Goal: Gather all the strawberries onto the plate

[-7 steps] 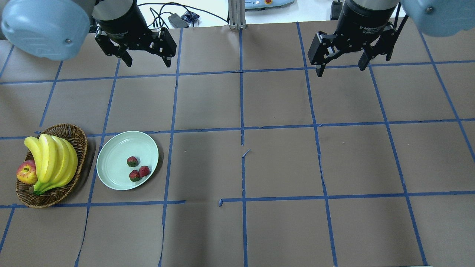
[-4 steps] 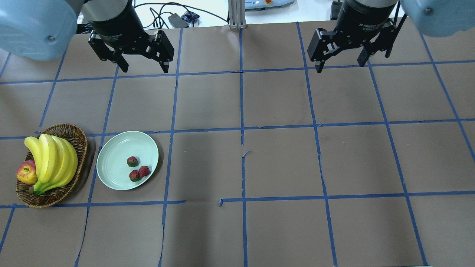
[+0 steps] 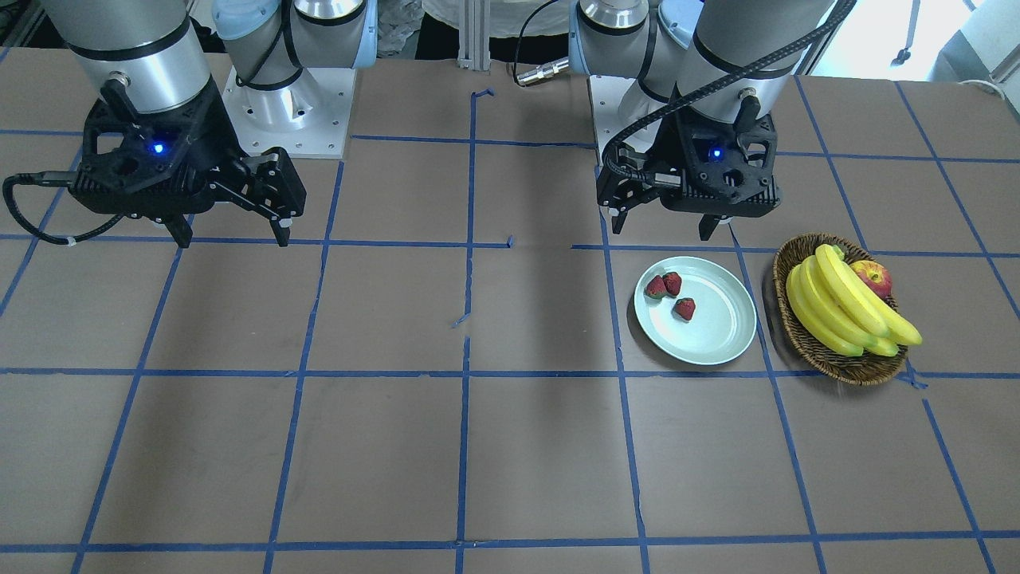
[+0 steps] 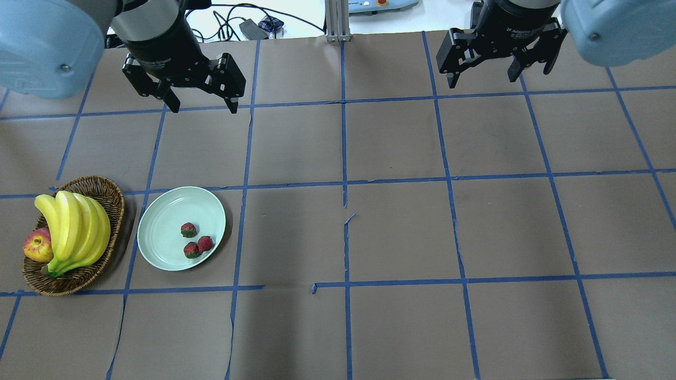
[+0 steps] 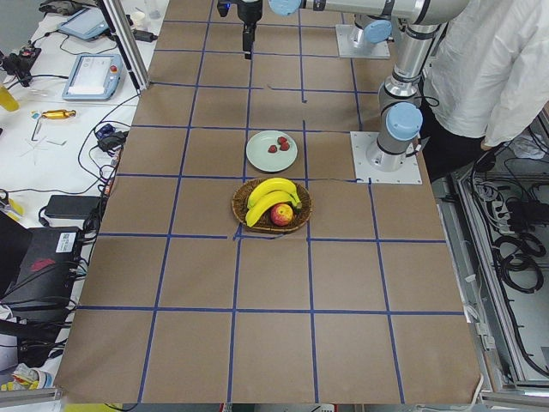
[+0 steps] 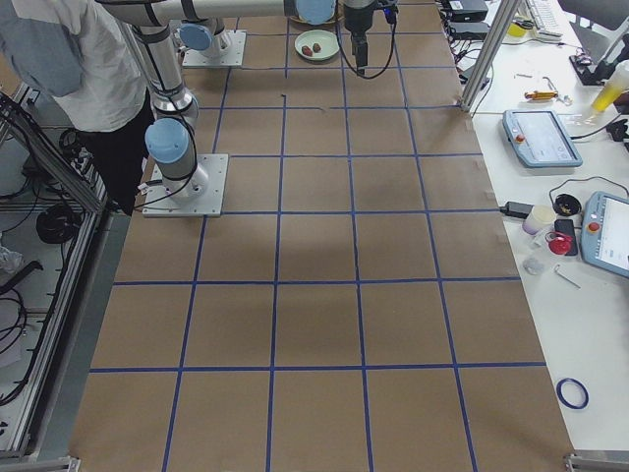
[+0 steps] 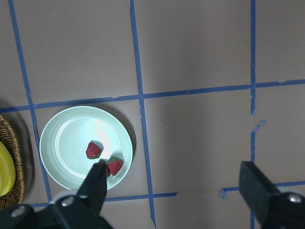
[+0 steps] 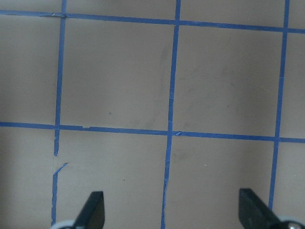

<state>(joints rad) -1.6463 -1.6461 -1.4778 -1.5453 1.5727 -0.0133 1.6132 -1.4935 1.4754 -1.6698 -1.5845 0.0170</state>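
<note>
Three small red strawberries (image 4: 195,240) lie together on the pale mint plate (image 4: 163,221) at the table's left. They also show in the front view (image 3: 672,292) on the plate (image 3: 721,327), and in the left wrist view (image 7: 102,156) on the plate (image 7: 66,143). My left gripper (image 4: 202,105) is open and empty, high above the table behind the plate. My right gripper (image 4: 481,79) is open and empty, high at the far right. In the front view the left gripper (image 3: 663,231) and right gripper (image 3: 231,237) hang open.
A brown wicker basket (image 4: 100,187) with a bunch of bananas (image 4: 74,227) and a red-yellow apple (image 4: 37,245) stands left of the plate. Blue tape lines grid the brown table. A person (image 5: 489,69) stands by the robot's base.
The left arm has drawn back toward the robot's base, the right gripper moving up in the overhead view. The strawberries and the plate have not moved.
</note>
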